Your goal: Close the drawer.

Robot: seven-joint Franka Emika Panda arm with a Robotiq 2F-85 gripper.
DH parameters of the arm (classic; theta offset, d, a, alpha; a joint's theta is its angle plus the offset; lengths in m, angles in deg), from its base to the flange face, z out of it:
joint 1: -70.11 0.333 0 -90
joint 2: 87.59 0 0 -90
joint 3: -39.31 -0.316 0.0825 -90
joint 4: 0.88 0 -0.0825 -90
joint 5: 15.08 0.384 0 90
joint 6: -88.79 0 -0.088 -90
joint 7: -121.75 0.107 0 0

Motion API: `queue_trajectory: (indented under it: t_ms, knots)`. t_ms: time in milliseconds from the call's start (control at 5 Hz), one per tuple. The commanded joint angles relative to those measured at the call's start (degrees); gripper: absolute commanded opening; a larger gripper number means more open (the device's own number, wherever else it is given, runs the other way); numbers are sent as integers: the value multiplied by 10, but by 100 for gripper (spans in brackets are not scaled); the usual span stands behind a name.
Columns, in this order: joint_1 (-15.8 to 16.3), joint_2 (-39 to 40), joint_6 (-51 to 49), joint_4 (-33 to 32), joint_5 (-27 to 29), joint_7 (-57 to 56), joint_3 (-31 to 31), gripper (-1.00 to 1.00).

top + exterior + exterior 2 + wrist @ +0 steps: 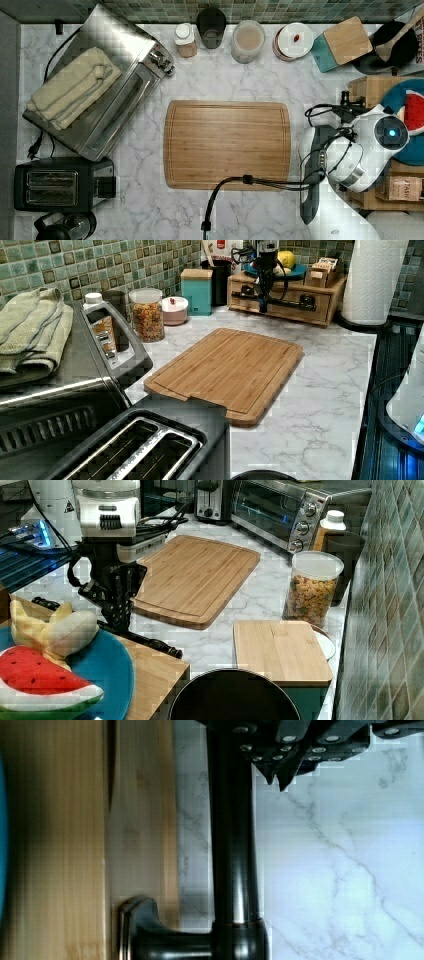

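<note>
The drawer (295, 299) is set in a low wooden stand against the tiled wall, at about one o'clock from the cutting board (230, 370) in the left view. Its front is seen slightly proud of the stand, or nearly flush; how far it is pulled out cannot be settled from these angles.

The gripper (119, 617) is held low over the long black bar handle (232, 845), at about nine o'clock from the cutting board in the right view. In the wrist view the bar is seen running under the finger bases, with the drawer's wooden front on one side and bare marble counter (345, 870) on the other. This placement is judged to suit a push on the handle or front, so that the drawer is driven back into the stand.

The fingers are pressed together, not spread or pinching the bar.

The drawer's inside is hidden. In the top view the stand is largely covered by the arm (370, 145) and a blue plate (107, 670) bearing toy fruit.
</note>
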Motion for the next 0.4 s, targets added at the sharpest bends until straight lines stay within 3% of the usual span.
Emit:
queue_trajectory:
  t_ms: [200, 400]
  knots:
    - [-29, -5, -9, 94, -85, 22, 88, -100]
    - [-25, -5, -8, 94, -83, 21, 92, -100]
